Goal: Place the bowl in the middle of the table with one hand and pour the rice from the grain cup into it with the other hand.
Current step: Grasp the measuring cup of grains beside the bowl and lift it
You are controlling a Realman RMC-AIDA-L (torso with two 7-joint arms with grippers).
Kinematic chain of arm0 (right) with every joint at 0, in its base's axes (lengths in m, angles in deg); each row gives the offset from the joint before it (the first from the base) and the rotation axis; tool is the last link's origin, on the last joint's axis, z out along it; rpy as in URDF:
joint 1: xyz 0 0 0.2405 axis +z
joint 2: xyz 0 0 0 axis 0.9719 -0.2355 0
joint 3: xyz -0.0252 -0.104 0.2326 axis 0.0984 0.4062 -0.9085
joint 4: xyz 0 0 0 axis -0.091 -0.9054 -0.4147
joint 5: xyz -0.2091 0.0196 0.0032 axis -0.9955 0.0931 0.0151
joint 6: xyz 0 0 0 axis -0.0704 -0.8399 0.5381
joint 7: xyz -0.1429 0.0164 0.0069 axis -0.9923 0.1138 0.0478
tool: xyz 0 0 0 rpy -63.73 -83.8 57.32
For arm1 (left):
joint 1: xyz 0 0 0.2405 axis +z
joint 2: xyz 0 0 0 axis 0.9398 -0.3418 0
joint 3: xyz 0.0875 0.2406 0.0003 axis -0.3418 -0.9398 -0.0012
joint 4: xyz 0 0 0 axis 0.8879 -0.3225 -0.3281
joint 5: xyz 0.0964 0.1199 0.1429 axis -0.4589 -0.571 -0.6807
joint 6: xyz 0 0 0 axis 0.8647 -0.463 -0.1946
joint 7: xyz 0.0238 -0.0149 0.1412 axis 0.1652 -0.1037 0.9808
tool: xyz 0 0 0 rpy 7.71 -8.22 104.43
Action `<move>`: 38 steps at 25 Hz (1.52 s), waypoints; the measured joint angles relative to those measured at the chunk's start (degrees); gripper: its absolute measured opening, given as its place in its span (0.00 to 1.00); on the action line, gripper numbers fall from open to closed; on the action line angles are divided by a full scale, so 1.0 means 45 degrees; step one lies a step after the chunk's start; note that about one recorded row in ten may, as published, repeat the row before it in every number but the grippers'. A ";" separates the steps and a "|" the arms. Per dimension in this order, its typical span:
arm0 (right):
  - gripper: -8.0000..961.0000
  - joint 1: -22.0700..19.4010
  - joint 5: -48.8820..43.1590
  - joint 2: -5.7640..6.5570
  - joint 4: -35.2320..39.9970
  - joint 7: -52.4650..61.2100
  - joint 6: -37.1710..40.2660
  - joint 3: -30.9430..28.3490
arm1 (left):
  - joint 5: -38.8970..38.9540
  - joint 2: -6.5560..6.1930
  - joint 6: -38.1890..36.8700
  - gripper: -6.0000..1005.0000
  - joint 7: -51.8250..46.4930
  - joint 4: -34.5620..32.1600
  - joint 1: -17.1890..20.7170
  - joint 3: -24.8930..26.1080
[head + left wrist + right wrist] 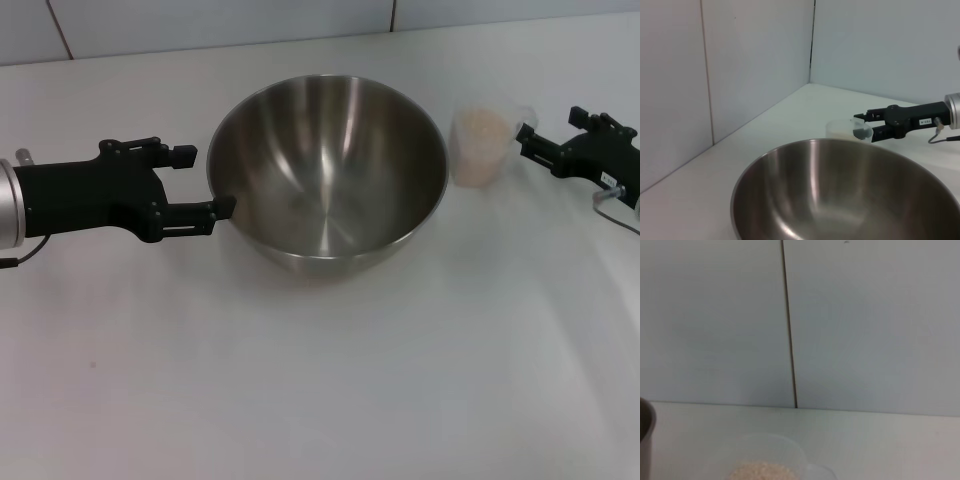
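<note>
- Black left gripper (205, 185) lay at the left rim of the bowl (330, 170), fingers spread, lower fingertip touching the rim, upper one just beside it; possibly straddling the wall, though no firm pinch could be made out.
- Sat near the middle of the table (320, 380), that steel bowl, upright and empty, bare brushed metal inside in head and left wrist views (850, 200).
- Stood just right of the bowl, slightly toward the back wall, the clear grain cup (482, 140), upright and close to the rim without touching.
- Held a heap of pale pinkish rice (480, 130), filling much of the cup; none yet in the bowl.
- Reached in from the far right, the right gripper (524, 140), nearer arm to the cup, fingers spread on either side of the cup's small handle or spout, apparently not yet closed.
- Judged the pour to turn on this: bowl lying left of the cup, so lift and tip leftward over the near rim.
</note>
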 joint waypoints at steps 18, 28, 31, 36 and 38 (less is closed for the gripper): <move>0.60 0.0047 0.0931 -0.0036 -0.0656 -0.1534 -0.0050 -0.0019 | -0.0504 0.0034 0.0010 0.80 -0.0124 -0.0001 -0.0056 -0.0039; 0.27 0.0032 0.1002 -0.0034 -0.0734 -0.1642 0.0163 -0.0028 | -0.0512 0.0019 -0.0046 0.80 -0.0156 -0.0086 -0.0115 -0.0117; 0.21 0.0035 0.1007 -0.0026 -0.0708 -0.1647 0.0193 -0.0024 | -0.0561 0.0019 -0.0055 0.80 -0.0240 -0.0038 -0.0164 -0.0181; 0.01 -0.0108 0.1143 -0.0023 -0.0544 -0.1667 0.0791 -0.0046 | -0.0608 0.0036 -0.0055 0.80 -0.0261 -0.0069 -0.0184 -0.0198; 0.01 -0.0379 0.1625 -0.0040 -0.0420 -0.1692 0.1850 -0.0067 | -0.0608 0.0038 -0.0057 0.80 -0.0262 -0.0097 -0.0185 -0.0199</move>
